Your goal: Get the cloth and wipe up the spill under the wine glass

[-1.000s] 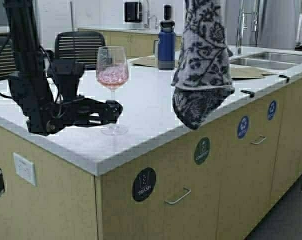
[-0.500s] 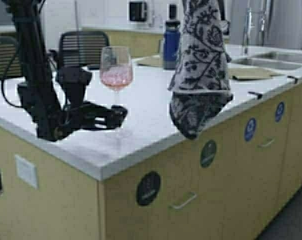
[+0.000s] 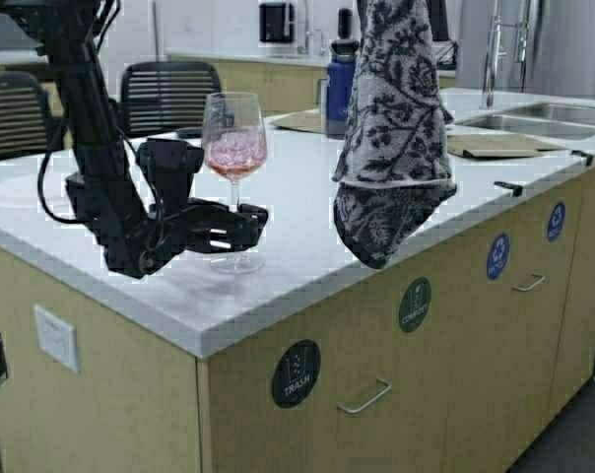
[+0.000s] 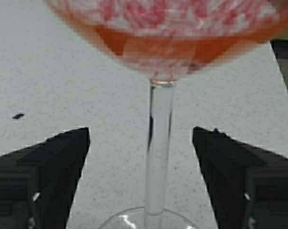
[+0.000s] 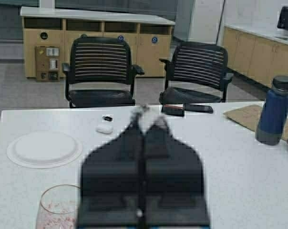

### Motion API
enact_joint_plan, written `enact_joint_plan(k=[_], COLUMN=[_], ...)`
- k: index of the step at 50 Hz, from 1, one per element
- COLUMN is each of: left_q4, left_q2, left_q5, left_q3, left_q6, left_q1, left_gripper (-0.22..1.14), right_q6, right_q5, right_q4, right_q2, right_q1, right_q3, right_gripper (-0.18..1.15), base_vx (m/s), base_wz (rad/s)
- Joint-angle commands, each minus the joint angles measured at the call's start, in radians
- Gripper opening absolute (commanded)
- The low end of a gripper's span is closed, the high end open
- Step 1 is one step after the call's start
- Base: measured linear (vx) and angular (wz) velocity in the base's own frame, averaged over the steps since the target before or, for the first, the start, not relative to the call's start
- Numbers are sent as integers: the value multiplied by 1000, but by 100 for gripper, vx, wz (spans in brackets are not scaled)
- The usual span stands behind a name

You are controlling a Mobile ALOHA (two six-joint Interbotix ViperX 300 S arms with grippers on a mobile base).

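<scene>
Left gripper around the wine glass stem, cloth hanging from the right gripper.

The wine glass stands upright on the white counter near its front corner, its bowl tinted pink-red. The left gripper sits low over the counter with its two black fingers spread wide, one on each side of the stem and not touching it, as the left wrist view shows. The patterned cloth dangles in the air to the right of the glass, above the counter's front edge, its lower end drooping past that edge. The right gripper is pinched closed on the top of the cloth. A dark blue bottle stands farther back on the counter, and a white plate lies towards the black chairs.
</scene>
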Motion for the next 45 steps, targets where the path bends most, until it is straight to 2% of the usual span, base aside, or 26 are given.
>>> enact_joint_plan(k=[1, 7, 17, 23, 33, 45], left_q4=[3, 3, 3, 5, 5, 5], left_q2=[-20, -28, -48, -78, -175, -377], left_q5=[2, 2, 0, -2, -8, -11], left_q3=[-32, -28, -8, 12, 81, 244], left_q6=[-3, -3, -3, -5, -8, -11], left_q1=[-8, -8, -9, -20, -32, -43], left_gripper=[97, 89, 52, 38, 35, 35], right_q6=[-2, -2, 0, 2, 5, 6], right_q5=[-14, -15, -15, -14, -12, -12], right_q4=[3, 3, 8, 60, 120, 121], right_q2=[-9, -9, 0, 25, 141, 387], right_q1=[2, 2, 2, -20, -91, -101], right_q3=[-17, -17, -20, -57, -195, -462], right_gripper=[6, 6, 6, 6, 6, 6], base_vx=[2, 2, 1, 1, 1, 0], base_wz=[1, 1, 1, 1, 0, 0])
